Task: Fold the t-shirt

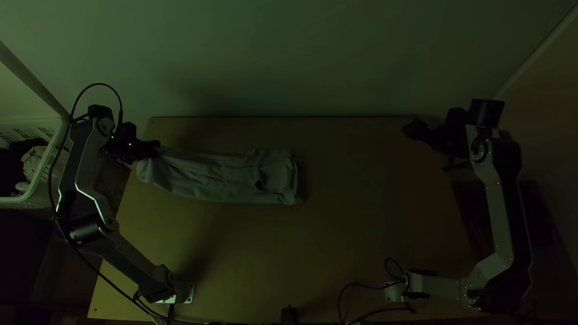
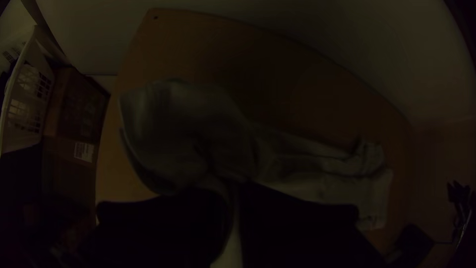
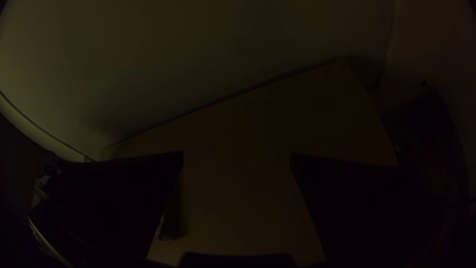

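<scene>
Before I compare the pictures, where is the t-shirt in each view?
Top view: the t-shirt lies on the table's left part.
Left wrist view: held by the left gripper, extending beyond it.
Right wrist view: perhaps a pale edge beside one finger.
Shared landmark: the wall behind the table.

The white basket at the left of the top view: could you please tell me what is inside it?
The basket holds something pale and crumpled beside something dark; whatever lies beneath is covered.

- Top view: high over the six o'clock edge of the table (image 1: 373,229), looking steeply down.
- Left wrist view: from ten o'clock, close over the shirt (image 1: 211,176), towards the twelve o'clock wall (image 1: 271,54).
- Right wrist view: from two o'clock, also wallward.
- Top and left share shirt and basket (image 1: 24,203).
</scene>
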Controlling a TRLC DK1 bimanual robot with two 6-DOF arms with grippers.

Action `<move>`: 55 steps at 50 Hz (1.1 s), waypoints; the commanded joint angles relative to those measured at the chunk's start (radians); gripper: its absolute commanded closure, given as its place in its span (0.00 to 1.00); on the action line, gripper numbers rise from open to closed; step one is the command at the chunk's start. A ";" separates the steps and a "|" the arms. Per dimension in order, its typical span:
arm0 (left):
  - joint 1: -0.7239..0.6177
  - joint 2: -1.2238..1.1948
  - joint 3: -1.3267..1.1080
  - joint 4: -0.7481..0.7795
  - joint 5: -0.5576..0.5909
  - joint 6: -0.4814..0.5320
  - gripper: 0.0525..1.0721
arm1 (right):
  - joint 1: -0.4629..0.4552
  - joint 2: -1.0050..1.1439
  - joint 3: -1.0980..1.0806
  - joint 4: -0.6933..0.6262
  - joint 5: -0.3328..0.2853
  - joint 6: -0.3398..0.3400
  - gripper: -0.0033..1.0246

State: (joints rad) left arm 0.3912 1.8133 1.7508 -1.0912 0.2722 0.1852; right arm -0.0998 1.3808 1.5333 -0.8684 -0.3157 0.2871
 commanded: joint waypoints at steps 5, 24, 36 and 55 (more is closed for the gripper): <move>-0.074 -0.057 0.119 -0.154 -0.014 0.011 0.97 | -0.018 -0.040 -0.050 0.022 -0.011 -0.002 0.04; -0.399 -0.101 0.179 -0.239 -0.034 -0.165 0.97 | -0.060 -0.088 -0.098 0.032 -0.011 -0.009 0.04; -0.617 -0.042 0.211 -0.239 -0.096 -0.288 0.97 | -0.081 -0.131 -0.140 0.034 -0.016 -0.009 0.04; -0.808 0.162 0.374 -0.226 -0.131 -0.464 0.97 | -0.083 -0.210 -0.246 0.063 -0.014 -0.008 0.04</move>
State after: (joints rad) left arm -0.3817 1.9305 2.0583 -1.3113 0.1474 -0.2150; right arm -0.1734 1.2003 1.3174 -0.8200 -0.3267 0.2829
